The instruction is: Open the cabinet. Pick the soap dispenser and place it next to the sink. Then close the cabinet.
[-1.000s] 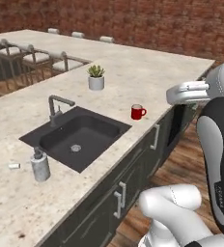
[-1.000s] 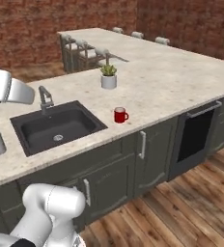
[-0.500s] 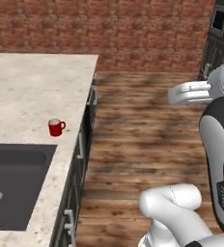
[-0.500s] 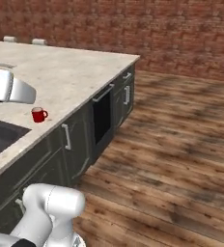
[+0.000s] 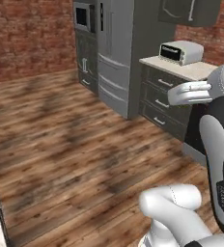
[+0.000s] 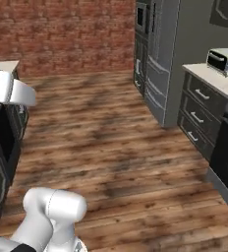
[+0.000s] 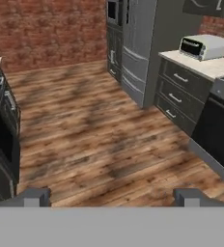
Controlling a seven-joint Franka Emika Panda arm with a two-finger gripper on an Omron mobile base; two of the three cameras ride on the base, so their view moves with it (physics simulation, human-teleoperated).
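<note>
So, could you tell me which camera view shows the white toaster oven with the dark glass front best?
The hand view: the white toaster oven sits whole and unobstructed on the light countertop. The left base view shows it whole too, slightly smaller. The right base view cuts it at the right edge.

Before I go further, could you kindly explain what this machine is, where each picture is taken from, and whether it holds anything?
It is a white robot arm on a driving base, in a rendered kitchen. Two cameras ride on the base behind the arm, left and right; the third looks along its tool, whose two dark tips stand wide apart with nothing between them. Ahead lie a wood floor, a tall grey fridge, and a counter with drawers carrying a toaster oven. The cabinet hangs above it.
</note>
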